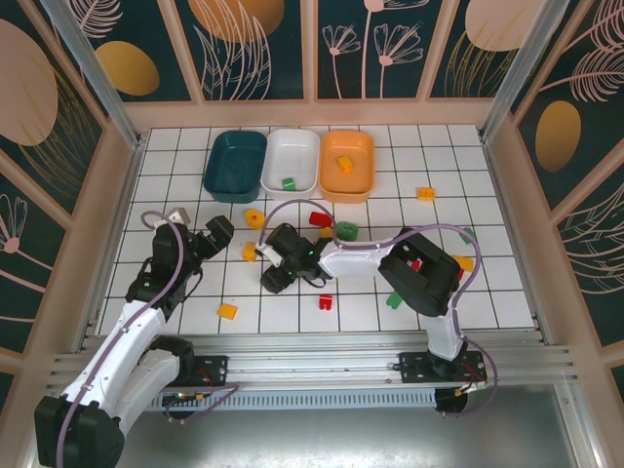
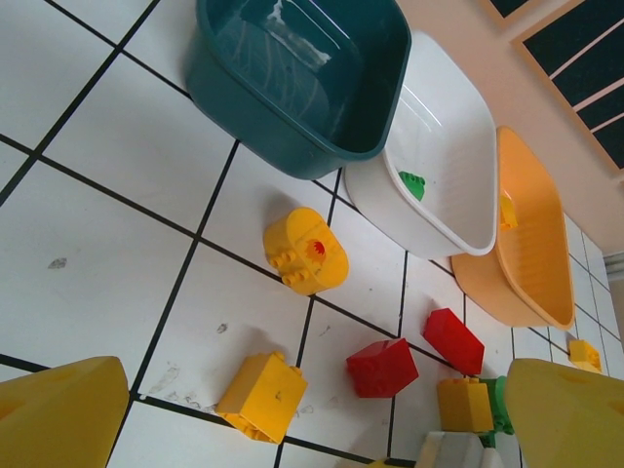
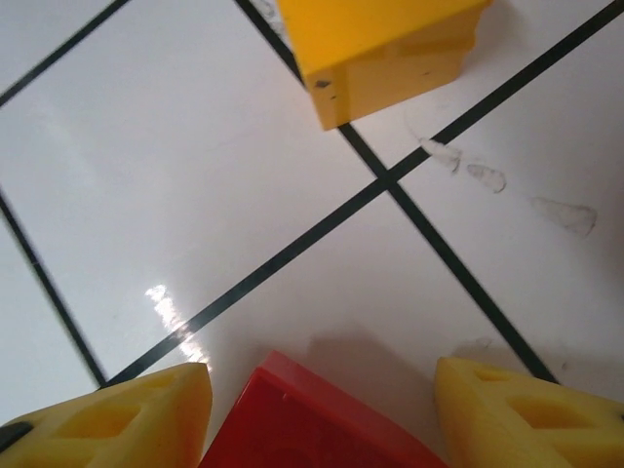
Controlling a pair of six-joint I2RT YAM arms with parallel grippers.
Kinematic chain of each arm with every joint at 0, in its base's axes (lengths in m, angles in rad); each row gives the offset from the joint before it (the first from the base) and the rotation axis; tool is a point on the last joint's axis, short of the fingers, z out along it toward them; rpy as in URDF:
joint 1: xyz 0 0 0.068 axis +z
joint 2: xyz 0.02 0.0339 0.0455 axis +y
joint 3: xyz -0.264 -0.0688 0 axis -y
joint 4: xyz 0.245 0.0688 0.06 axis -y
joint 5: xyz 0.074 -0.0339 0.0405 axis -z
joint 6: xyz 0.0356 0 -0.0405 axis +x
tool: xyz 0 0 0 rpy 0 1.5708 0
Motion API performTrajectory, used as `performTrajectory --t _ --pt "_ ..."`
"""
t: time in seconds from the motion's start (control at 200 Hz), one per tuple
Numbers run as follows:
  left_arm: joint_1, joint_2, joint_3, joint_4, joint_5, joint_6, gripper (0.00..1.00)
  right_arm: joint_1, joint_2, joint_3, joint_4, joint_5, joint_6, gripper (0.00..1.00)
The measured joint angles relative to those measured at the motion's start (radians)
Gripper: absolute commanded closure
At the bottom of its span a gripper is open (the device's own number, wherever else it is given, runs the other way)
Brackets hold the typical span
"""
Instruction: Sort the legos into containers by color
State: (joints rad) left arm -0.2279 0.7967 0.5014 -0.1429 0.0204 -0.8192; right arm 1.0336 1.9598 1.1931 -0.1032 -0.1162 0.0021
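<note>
The teal tub [image 1: 236, 164], the white tub [image 1: 292, 159] and the orange tub [image 1: 348, 164] stand in a row at the back. A green brick [image 1: 289, 182] lies in the white one and a yellow brick [image 1: 343, 163] in the orange one. My right gripper [image 1: 271, 261] [image 3: 322, 378] is low over the tiles and open. A red brick [image 3: 312, 429] sits between its fingers, with a gap on the right side. A yellow brick [image 3: 385, 49] lies just ahead. My left gripper [image 1: 220, 232] [image 2: 317, 409] is open and empty, facing a round yellow brick [image 2: 305, 251] and a yellow block [image 2: 261, 395].
Loose bricks are scattered over the middle tiles: red [image 1: 318, 218], green [image 1: 345, 230], red [image 1: 325, 302], green [image 1: 393, 300], yellow [image 1: 227, 311], yellow [image 1: 426, 193] and yellow [image 1: 463, 261]. The right forearm [image 1: 356, 261] lies across the centre. Walls enclose the table.
</note>
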Motion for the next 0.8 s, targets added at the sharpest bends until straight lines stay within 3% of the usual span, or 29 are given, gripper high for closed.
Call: performTrajectory --t 0.455,0.636,0.801 --pt "0.0 0.009 0.0 0.0 0.005 0.0 0.02 0.0 -0.019 -0.009 -0.017 -0.066 0.001 0.34" --pt "0.0 0.009 0.0 0.001 0.011 0.0 0.02 0.024 -0.019 -0.016 -0.034 -0.026 0.007 0.32" --pt "0.0 0.016 0.0 0.004 0.023 -0.001 0.02 0.056 -0.012 -0.011 -0.039 0.033 0.005 0.42"
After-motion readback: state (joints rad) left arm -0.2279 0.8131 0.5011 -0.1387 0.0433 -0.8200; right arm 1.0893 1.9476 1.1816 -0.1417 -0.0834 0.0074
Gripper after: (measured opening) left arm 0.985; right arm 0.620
